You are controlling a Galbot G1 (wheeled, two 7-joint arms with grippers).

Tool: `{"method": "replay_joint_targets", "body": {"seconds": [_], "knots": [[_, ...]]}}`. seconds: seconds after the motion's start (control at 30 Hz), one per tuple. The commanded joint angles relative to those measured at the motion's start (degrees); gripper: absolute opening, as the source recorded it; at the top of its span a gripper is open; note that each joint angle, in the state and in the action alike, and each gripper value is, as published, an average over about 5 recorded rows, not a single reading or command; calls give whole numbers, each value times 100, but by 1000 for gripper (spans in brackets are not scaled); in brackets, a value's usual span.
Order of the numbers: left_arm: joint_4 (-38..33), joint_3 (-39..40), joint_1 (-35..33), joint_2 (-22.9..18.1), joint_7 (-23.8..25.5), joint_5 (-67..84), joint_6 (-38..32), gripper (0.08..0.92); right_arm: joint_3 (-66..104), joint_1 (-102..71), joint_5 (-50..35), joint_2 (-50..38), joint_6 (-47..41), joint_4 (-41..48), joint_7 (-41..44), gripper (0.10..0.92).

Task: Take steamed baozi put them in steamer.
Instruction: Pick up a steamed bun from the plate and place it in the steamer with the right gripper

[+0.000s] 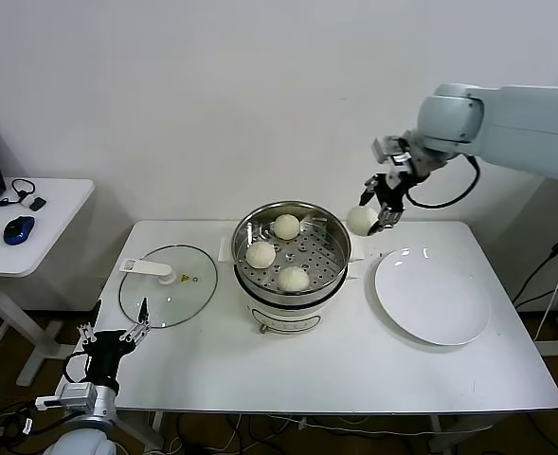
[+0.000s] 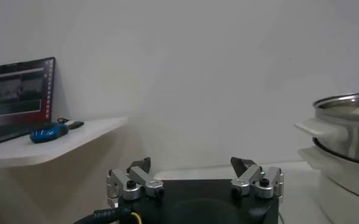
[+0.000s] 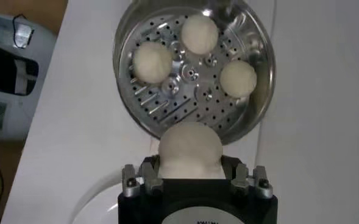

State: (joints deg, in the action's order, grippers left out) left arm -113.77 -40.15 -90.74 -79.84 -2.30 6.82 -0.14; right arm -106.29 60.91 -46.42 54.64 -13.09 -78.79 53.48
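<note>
The steel steamer (image 1: 340, 248) stands mid-table with three baozi on its perforated tray: one at the back (image 1: 287, 227), one on the left (image 1: 261, 254), one at the front (image 1: 294, 279). My right gripper (image 1: 370, 216) hangs just above and to the right of the steamer's rim, shut on a fourth baozi (image 1: 361, 220). In the right wrist view that baozi (image 3: 190, 150) sits between the fingers, over the edge of the steamer (image 3: 261, 49). My left gripper (image 1: 113, 334) stays parked low off the table's left front corner, open and empty (image 2: 191, 165).
A wide white plate (image 1: 433, 295) lies right of the steamer, bare. The glass lid (image 1: 168, 284) with a white handle lies flat on the left. A side desk (image 1: 42, 227) with a blue mouse (image 1: 18, 228) stands further left.
</note>
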Motion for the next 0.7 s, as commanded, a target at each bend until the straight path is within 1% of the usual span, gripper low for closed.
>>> {"method": "replay_joint_targets", "body": {"seconds": [0.03, 0.47, 0.7], "knots": [[-3, -15, 14, 16, 5, 9, -3, 823, 320, -848, -69, 765, -282, 413, -291, 670], [14, -35, 26, 10, 1, 26, -27, 823, 809, -1766, 487, 969, -297, 1034, -551, 670], [28, -59, 5, -9, -9, 29, -54, 823, 1089, -2148, 641, 1160, -337, 1235, -601, 670]]}}
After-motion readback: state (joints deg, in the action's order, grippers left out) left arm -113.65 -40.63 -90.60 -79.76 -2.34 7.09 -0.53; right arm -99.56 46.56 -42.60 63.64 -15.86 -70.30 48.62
